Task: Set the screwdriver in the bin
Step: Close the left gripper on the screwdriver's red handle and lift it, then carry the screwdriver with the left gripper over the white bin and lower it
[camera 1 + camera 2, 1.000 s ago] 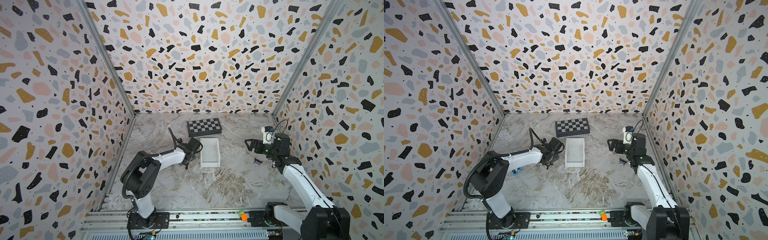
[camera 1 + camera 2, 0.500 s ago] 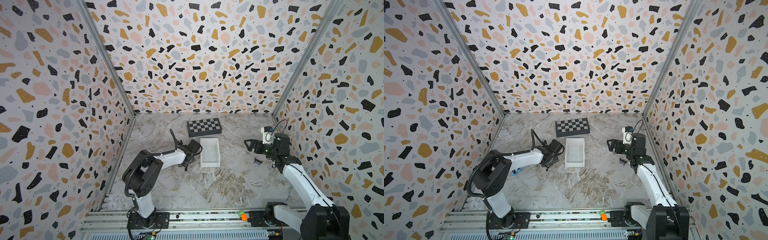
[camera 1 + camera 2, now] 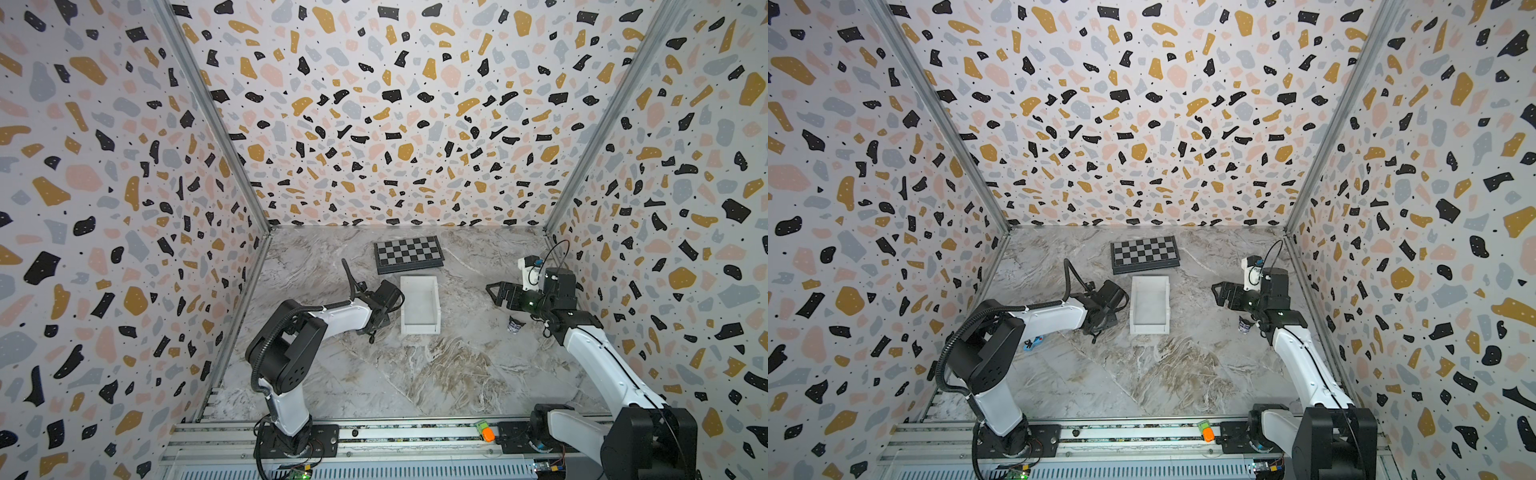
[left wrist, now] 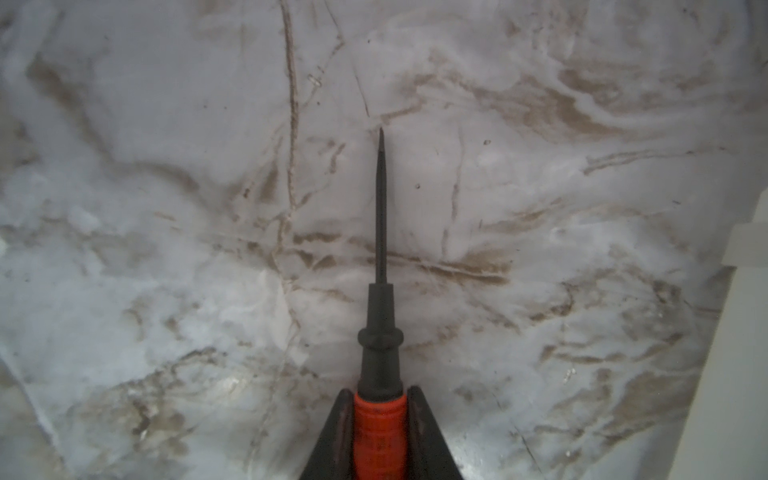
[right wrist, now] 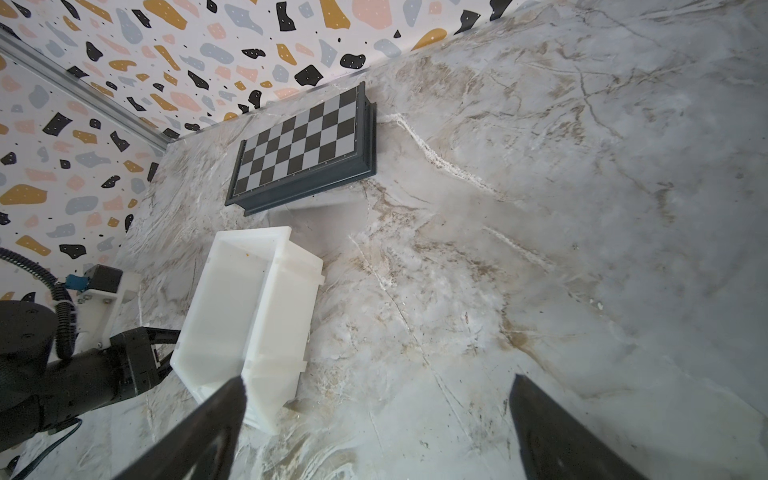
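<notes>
Left gripper: jaws clamped on the red-orange handle of the screwdriver, shaft pointing forward over the marble table. In a top view it sits just beside the bin, on its left. Lift first so the tip clears the near wall, then carry across and lower flat (the shaft looks likely to snag). Bin empty. Right gripper: fingers spread wide, holding nothing, well apart; keep it parked.
</notes>
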Tool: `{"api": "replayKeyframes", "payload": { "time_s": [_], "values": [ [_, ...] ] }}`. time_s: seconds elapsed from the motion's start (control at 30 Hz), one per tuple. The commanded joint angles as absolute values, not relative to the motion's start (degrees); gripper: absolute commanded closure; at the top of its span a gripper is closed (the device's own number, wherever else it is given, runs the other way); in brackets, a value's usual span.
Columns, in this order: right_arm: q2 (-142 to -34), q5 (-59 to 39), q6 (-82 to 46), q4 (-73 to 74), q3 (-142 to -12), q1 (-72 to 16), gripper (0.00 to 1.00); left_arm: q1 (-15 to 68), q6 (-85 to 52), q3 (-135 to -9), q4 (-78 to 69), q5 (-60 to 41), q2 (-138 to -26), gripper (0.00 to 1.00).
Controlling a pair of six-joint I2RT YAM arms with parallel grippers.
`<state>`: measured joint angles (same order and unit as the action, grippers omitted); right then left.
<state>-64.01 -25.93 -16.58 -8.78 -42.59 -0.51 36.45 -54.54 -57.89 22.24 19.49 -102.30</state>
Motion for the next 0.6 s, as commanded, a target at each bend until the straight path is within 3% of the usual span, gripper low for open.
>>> {"api": "replayKeyframes", "payload": {
  "time_s": [0.0,0.3,0.57],
  "values": [
    [-62.37,-25.84,-17.13,-9.91,-44.34,-0.88,0.01,36.65,-53.26,-57.89,23.60,20.41,-100.25,0.89],
    [-61.37,-27.63,-17.67,-14.36,-47.45,-0.88,0.01,40.81,-51.16,-68.27,30.88,23.29,-93.97,0.92],
    [-61.35,-29.03,-17.94,-15.40,-48.39,-0.50,0.01,48.32,-38.01,-82.14,34.38,23.50,-100.54,0.92]
  ]
}}
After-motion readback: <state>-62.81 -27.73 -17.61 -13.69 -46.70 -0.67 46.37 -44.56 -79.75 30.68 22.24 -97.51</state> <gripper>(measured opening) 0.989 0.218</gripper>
